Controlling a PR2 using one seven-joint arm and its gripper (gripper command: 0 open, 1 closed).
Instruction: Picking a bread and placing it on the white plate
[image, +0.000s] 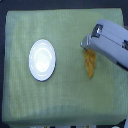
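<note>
The white plate (42, 60) lies round and bare on the green cloth toward the exterior view's left. The bread (90, 64), a golden-brown elongated loaf, lies on the cloth toward the exterior view's right, its long axis running top to bottom. My gripper (86, 44) reaches in from the exterior view's right and sits over the loaf's upper end, covering it. The grey arm body hides the fingertips' spacing, so I cannot tell whether the jaws are open or closed on the loaf.
A green woven cloth (60, 100) covers the table. The grey arm (112, 45) crosses the upper right area of the exterior view. Dark shapes show below the cloth's lower edge.
</note>
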